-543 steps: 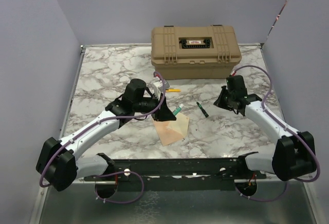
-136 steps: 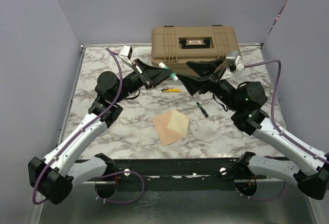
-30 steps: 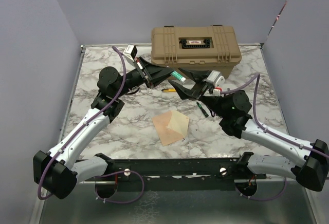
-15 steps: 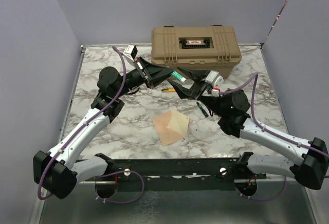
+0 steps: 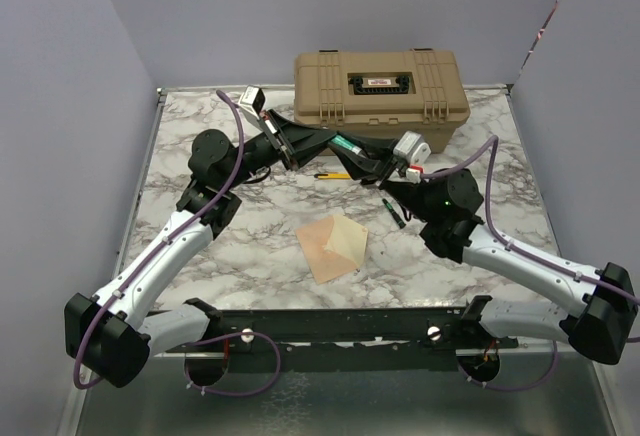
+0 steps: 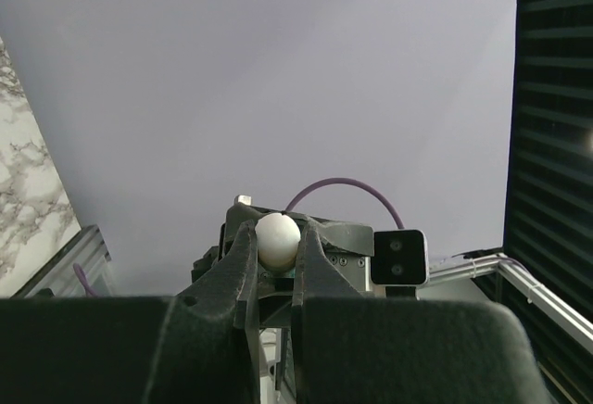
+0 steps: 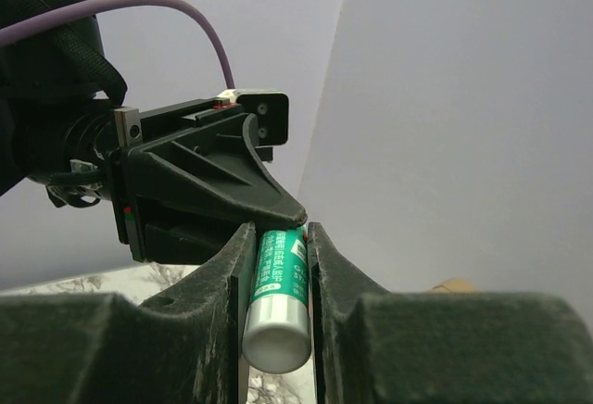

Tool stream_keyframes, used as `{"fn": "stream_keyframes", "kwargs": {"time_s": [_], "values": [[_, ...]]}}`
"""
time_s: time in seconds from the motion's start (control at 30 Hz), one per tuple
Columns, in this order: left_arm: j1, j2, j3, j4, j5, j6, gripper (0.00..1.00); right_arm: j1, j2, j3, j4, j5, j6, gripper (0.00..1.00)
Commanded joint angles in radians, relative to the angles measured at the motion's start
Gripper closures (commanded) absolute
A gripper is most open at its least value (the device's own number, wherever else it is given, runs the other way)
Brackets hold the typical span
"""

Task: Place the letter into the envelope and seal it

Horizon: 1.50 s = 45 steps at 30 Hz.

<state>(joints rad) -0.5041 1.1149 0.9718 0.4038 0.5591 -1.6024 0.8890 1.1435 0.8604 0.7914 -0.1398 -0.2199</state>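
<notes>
Above the marble table, just in front of the tan toolbox, my two grippers meet on one green glue stick. My left gripper is clamped on one end, and its camera shows only a white rounded tip. My right gripper pinches the other end. From overhead, fingers hide only part of the stick. The envelope lies flat on the table, well apart from both grippers, pale yellow flap open. I cannot make out the letter as a separate sheet.
</notes>
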Motion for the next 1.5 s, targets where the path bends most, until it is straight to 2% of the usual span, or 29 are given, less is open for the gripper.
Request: {"fn": "stream_keyframes", "kwargs": {"time_s": [0.0,0.07,0.17,0.2,0.33,0.5,0.6,0.7,0.8,0.87,1.0,1.1,1.17,1.23,1.47], "values": [[-0.007,-0.018,0.003,0.029,0.032,0.002,1.00,0.002,0.016,0.039,-0.034,0.007,-0.007,0.78],[-0.007,-0.020,0.006,0.029,0.031,0.007,1.00,0.002,0.011,0.036,-0.055,0.022,-0.008,0.80],[-0.007,-0.025,0.005,0.029,0.028,0.013,0.99,0.002,-0.001,0.031,-0.102,0.072,-0.008,0.94],[-0.006,-0.026,0.005,0.029,0.028,0.015,0.95,0.002,-0.006,0.030,-0.123,0.098,-0.006,0.98],[-0.005,-0.035,-0.001,0.009,0.023,0.043,0.68,0.003,-0.038,0.010,-0.186,0.219,0.028,0.99],[-0.004,-0.068,-0.002,-0.147,-0.010,0.167,0.21,0.003,-0.088,0.005,-0.352,0.378,0.149,0.99],[-0.002,-0.090,-0.010,-0.300,-0.035,0.267,0.10,0.003,-0.107,0.023,-0.520,0.481,0.304,0.99],[0.000,-0.107,-0.047,-0.450,-0.060,0.375,0.08,0.002,-0.099,0.053,-0.724,0.530,0.424,0.99],[0.004,-0.124,-0.116,-0.573,-0.100,0.473,0.18,0.003,-0.069,0.060,-0.906,0.501,0.527,0.99],[0.007,-0.129,-0.167,-0.604,-0.117,0.529,0.37,0.002,-0.041,0.037,-0.963,0.434,0.558,0.99],[0.009,-0.087,-0.253,-0.633,-0.143,0.610,0.80,0.004,0.023,-0.021,-1.004,0.293,0.657,0.99],[0.009,-0.018,-0.291,-0.624,-0.148,0.666,0.96,0.019,0.079,-0.055,-0.978,0.238,0.728,1.00],[0.008,0.040,-0.300,-0.616,-0.152,0.721,1.00,0.037,0.119,-0.064,-0.951,0.214,0.760,0.99],[0.009,0.103,-0.305,-0.596,-0.155,0.766,1.00,0.058,0.171,-0.056,-0.937,0.209,0.781,0.99],[0.007,0.279,-0.358,-0.387,-0.181,0.810,1.00,0.110,0.341,0.017,-0.938,0.275,0.803,0.99]]}}
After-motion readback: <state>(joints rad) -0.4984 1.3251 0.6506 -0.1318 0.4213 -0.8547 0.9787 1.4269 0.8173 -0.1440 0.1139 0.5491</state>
